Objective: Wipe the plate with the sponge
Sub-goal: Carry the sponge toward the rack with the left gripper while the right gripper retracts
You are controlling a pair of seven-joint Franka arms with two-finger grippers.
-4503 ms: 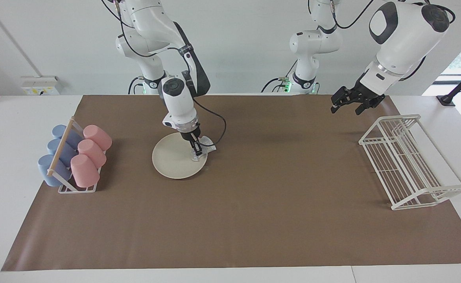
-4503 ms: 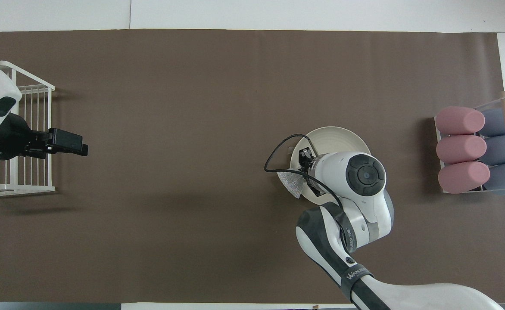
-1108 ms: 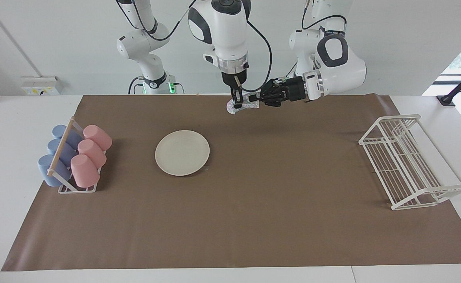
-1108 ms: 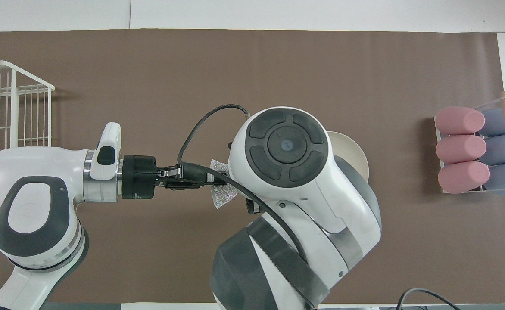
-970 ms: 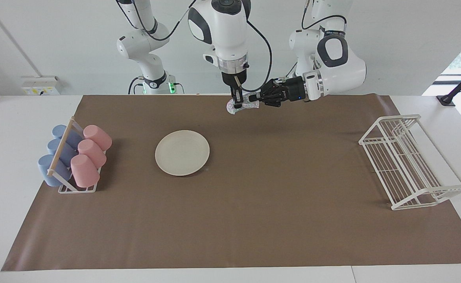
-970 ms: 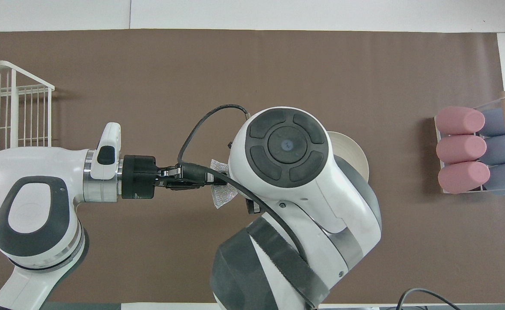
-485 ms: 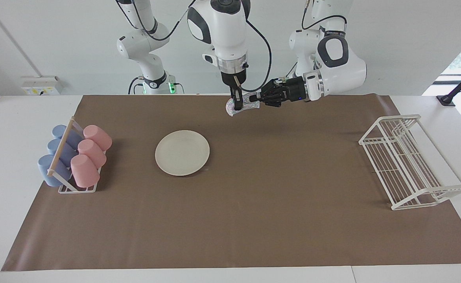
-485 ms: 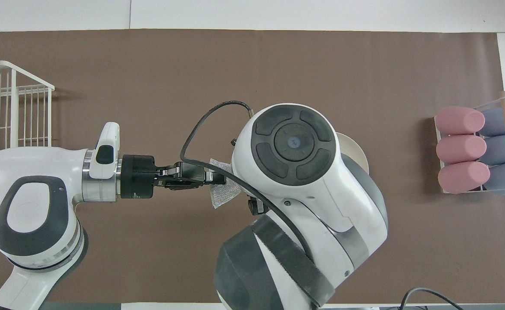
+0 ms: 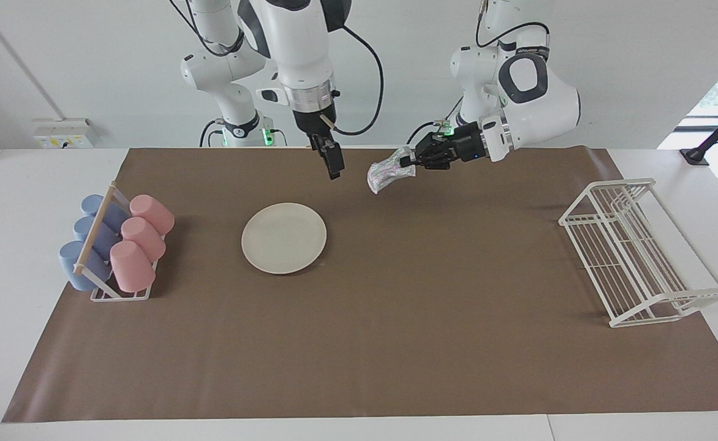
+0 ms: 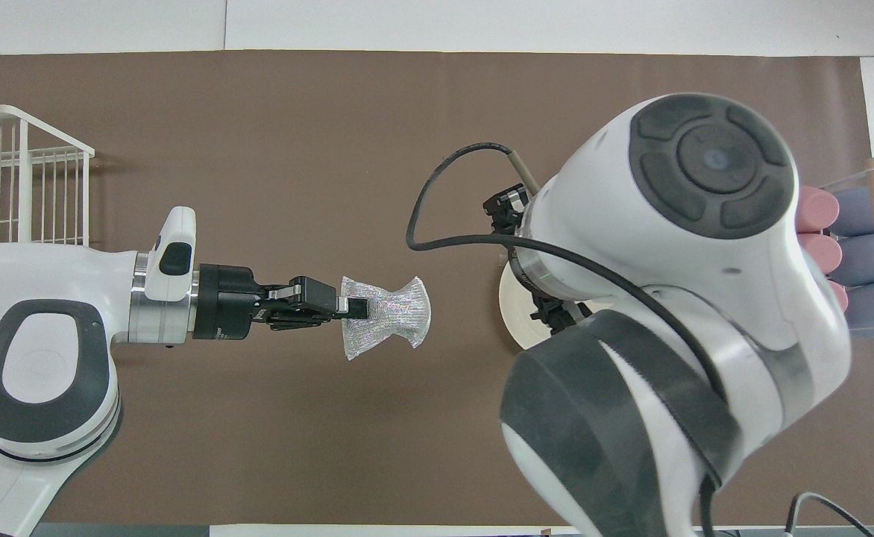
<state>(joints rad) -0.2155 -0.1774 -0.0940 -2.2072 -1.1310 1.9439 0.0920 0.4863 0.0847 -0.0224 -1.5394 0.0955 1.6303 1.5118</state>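
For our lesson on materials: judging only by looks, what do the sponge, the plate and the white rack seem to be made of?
Sponge: probably metallic or foil-like mesh; it glitters silver and crumples where the left gripper pinches it.
Plate: likely ceramic or melamine; a smooth, matte cream surface with a plain rim.
White rack: apparently coated metal wire; thin, straight white bars.

2 glossy white arms, dark grey joint caps, black grippers, looping black cables, green base lights
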